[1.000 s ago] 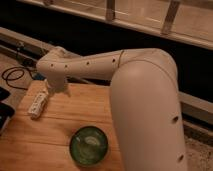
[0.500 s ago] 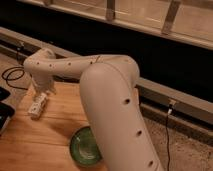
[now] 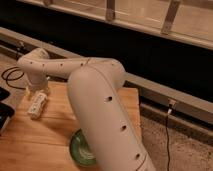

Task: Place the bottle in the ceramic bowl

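I've brought the gripper (image 3: pixel 38 95) just above the bottle (image 3: pixel 35 106), spread (nothing pinched yet); the ceramic bowl (image 3: pixel 80 149) waits near it.

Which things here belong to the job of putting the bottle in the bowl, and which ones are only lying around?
For the job:
- bottle, left side
- bowl, green, partly behind the arm
- gripper, right over the bottle

Lying about:
- black cable, far left
- dark object, left edge
- thin cable, floor at right
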Available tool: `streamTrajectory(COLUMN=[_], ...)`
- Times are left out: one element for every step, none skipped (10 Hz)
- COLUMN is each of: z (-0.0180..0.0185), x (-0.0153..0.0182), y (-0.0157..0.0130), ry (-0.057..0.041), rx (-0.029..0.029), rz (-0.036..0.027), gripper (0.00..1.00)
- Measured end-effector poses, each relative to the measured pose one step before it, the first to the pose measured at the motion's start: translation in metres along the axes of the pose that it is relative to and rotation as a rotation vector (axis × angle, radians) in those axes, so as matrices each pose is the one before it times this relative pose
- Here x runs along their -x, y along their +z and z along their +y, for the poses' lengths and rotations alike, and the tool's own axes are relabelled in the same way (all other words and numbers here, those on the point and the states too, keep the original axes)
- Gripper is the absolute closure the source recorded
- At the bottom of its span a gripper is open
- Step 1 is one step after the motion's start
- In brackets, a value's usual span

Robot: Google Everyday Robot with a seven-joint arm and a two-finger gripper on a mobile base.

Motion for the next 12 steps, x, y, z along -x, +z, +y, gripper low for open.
streamTrajectory(z=[0.00191, 0.00189, 0.00747, 0.01101, 0.01165, 0.00609, 0.00168, -0.00214, 0.00003, -0.00249, -0.00481, -0.01110], x=[-0.00041, -0.00021, 0.00035, 0.00172, 0.00485, 0.00178, 0.00097, -0.00033, -0.00041, -0.00002, 0.00051, 0.00137], y=[0.00063, 0.00450, 0.00926, 0.01282, 0.01298, 0.00573, 0.00731, 0.00500, 0.00469, 0.00301, 0.00133, -0.00071], ry=[-0.00012, -0.00849, -0.01561, -0.01921, -0.02157, -0.00857, -0.00290, 0.00357, 0.00143, 0.00315, 0.01786, 0.02620], rx=[0.00220, 0.00135, 0.00729, 0.01258, 0.01039, 0.00651, 0.00643, -0.00012, -0.00413, -0.01986, -0.02389, -0.02136], rz=[0.00620, 0.01844, 0.01844, 0.01956, 0.01912, 0.00900, 0.01149, 0.00968, 0.01162, 0.00836, 0.00405, 0.00139], gripper=[0.35, 0.35, 0.35, 0.35, 0.35, 0.35, 0.35, 0.35, 0.35, 0.35, 0.35, 0.35])
